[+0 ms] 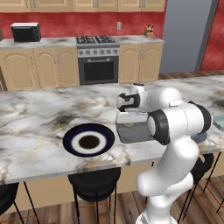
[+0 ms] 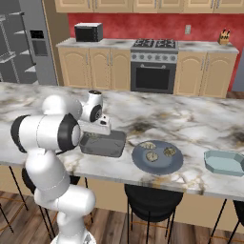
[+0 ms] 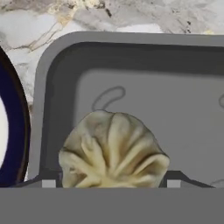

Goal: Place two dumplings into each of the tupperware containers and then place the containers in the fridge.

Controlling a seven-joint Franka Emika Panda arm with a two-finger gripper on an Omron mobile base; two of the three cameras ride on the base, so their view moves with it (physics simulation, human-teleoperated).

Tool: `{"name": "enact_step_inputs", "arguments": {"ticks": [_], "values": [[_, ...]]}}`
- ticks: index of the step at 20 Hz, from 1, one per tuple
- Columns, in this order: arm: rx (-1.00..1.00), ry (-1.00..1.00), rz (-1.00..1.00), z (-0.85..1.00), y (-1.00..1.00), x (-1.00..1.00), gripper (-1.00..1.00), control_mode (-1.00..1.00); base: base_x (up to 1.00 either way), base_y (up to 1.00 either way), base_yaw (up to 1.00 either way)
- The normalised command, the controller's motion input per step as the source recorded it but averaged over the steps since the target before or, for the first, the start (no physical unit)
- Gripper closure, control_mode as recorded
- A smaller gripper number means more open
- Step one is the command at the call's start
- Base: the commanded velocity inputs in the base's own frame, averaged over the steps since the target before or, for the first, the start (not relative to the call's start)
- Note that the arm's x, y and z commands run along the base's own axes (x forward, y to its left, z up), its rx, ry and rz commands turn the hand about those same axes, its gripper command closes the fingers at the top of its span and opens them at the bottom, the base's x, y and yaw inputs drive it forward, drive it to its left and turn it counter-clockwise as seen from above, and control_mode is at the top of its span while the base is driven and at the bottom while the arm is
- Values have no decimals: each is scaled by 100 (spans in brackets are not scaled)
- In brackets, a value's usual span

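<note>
Claw [image 3: 105,183] spread wide over the grey container [image 3: 131,100], a dumpling [image 3: 111,151] between its tips, grip not certain, plate [image 2: 157,157] just beside the container with three dumplings [image 2: 151,156], blue container [image 2: 225,163] beyond the plate, all on the marble surface [image 2: 190,119], fridge [image 2: 24,43] well behind

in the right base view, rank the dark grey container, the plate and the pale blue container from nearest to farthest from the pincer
1. Dark grey container, directly under the pincer.
2. Plate, beside that container, toward the picture's right.
3. Pale blue container, beyond the plate near the right edge.
</note>
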Motion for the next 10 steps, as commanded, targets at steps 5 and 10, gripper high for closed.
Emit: {"name": "enact_step_inputs", "arguments": {"ticks": [5, 10], "values": [[-3, -1, 0, -33, -11, 0, 100, -100, 0, 0, 0], [-1, 0, 0, -6, 0, 0, -100, -100, 0, 0, 0]]}}
